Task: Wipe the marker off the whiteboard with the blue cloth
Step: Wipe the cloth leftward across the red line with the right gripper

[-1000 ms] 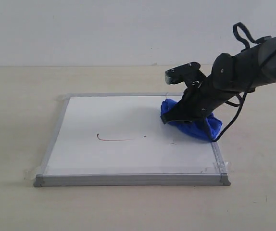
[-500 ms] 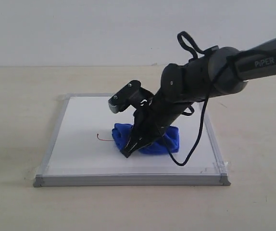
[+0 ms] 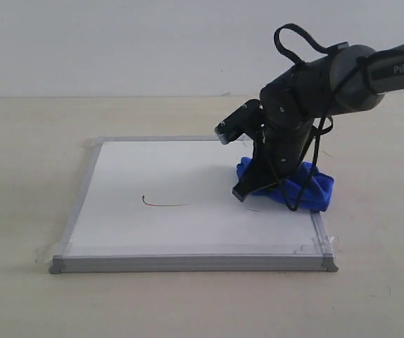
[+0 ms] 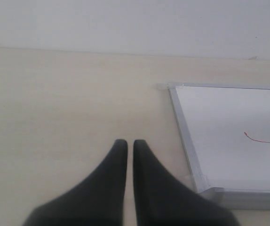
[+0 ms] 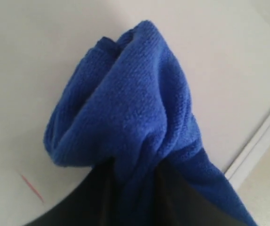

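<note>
The whiteboard (image 3: 153,176) lies flat on the table. A thin dark-red marker line (image 3: 163,204) crosses its left-middle, and a faint short trace (image 3: 251,210) remains further right. My right gripper (image 3: 248,186) is shut on the blue cloth (image 3: 307,186) and presses it on the board beside the right frame. In the right wrist view the bunched cloth (image 5: 125,94) bulges between the dark fingers (image 5: 97,193) over the white surface, with a red trace (image 5: 31,187) beside it. My left gripper (image 4: 127,143) is shut and empty above the bare table, off the board's left frame (image 4: 184,136).
The board sits on a pale beige table (image 3: 19,176) with a white wall behind. Clear tape holds the corners (image 3: 325,246). The right arm's black cable (image 3: 297,35) loops above the wrist.
The right gripper swept the cloth left to the board's middle, over the line's right end, then came back to the right edge. The line's right end looks slightly shorter. The left gripper's motion is not shown.
</note>
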Controlling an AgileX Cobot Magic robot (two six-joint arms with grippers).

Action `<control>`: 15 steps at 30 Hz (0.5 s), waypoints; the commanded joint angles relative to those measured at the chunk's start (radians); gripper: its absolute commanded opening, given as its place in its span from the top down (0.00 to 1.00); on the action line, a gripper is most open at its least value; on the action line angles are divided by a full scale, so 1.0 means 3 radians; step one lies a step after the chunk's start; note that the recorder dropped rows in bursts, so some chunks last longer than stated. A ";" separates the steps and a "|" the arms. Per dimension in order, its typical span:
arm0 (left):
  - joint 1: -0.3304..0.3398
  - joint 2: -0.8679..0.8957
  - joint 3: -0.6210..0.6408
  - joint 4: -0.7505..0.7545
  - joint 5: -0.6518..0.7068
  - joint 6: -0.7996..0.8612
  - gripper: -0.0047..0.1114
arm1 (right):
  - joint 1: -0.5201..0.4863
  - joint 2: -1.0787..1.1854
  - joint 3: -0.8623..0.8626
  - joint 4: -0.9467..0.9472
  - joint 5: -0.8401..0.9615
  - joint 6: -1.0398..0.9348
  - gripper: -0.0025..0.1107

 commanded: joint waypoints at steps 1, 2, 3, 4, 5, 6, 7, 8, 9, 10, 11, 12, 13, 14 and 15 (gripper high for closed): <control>-0.0006 -0.0012 -0.0012 -0.0004 -0.0032 0.0004 0.92 | 0.0107 0.0088 0.0054 0.1347 0.0491 -0.1281 0.98; -0.0006 -0.0012 -0.0012 -0.0004 -0.0032 0.0004 0.92 | 0.0143 0.0088 0.0054 0.1649 0.0597 -0.1672 0.98; -0.0006 -0.0012 -0.0012 -0.0004 -0.0032 0.0004 0.92 | 0.0171 0.0088 0.0054 0.1913 0.0714 -0.1998 0.98; -0.0006 -0.0012 -0.0012 -0.0004 -0.0032 0.0004 0.92 | 0.0188 0.0088 0.0054 0.2105 0.0814 -0.2239 0.98; -0.0006 -0.0012 -0.0012 -0.0004 -0.0032 0.0004 0.92 | 0.0196 0.0088 0.0045 0.2171 0.0861 -0.2348 0.98; -0.0006 -0.0012 -0.0012 -0.0004 -0.0032 0.0004 0.92 | 0.0196 0.0088 0.0013 0.2187 0.0894 -0.2360 0.98; -0.0006 -0.0012 -0.0012 -0.0004 -0.0032 0.0004 0.92 | 0.0196 0.0088 -0.0019 0.2178 0.0894 -0.2332 0.98; -0.0006 -0.0012 -0.0012 -0.0004 -0.0032 0.0004 0.92 | 0.0178 0.0088 -0.0046 0.2115 0.0886 -0.2289 0.98; -0.0006 -0.0012 -0.0012 -0.0004 -0.0032 0.0004 0.92 | 0.0159 0.0088 -0.0090 0.2014 0.0843 -0.2161 0.98; -0.0006 -0.0012 -0.0012 -0.0004 -0.0032 0.0004 0.92 | 0.0128 0.0088 -0.0140 0.1835 0.0734 -0.1914 0.98; -0.0006 -0.0012 -0.0012 -0.0004 -0.0032 0.0004 0.92 | 0.0097 0.0088 -0.0179 0.1558 0.0580 -0.1557 0.98; -0.0006 -0.0012 -0.0012 -0.0004 -0.0032 0.0004 0.92 | 0.0074 0.0088 -0.0197 0.1271 0.0458 -0.1153 0.98; -0.0006 -0.0012 -0.0012 -0.0004 -0.0032 0.0004 0.92 | 0.0068 0.0088 -0.0212 0.0873 0.0336 -0.0758 0.98; -0.0006 -0.0012 -0.0012 -0.0004 -0.0032 0.0004 0.92 | 0.0063 0.0088 -0.0215 0.0504 0.0248 -0.0375 0.98; -0.0006 -0.0012 -0.0012 -0.0004 -0.0032 0.0004 0.92 | 0.0063 0.0094 -0.0215 0.0210 0.0206 -0.0087 0.98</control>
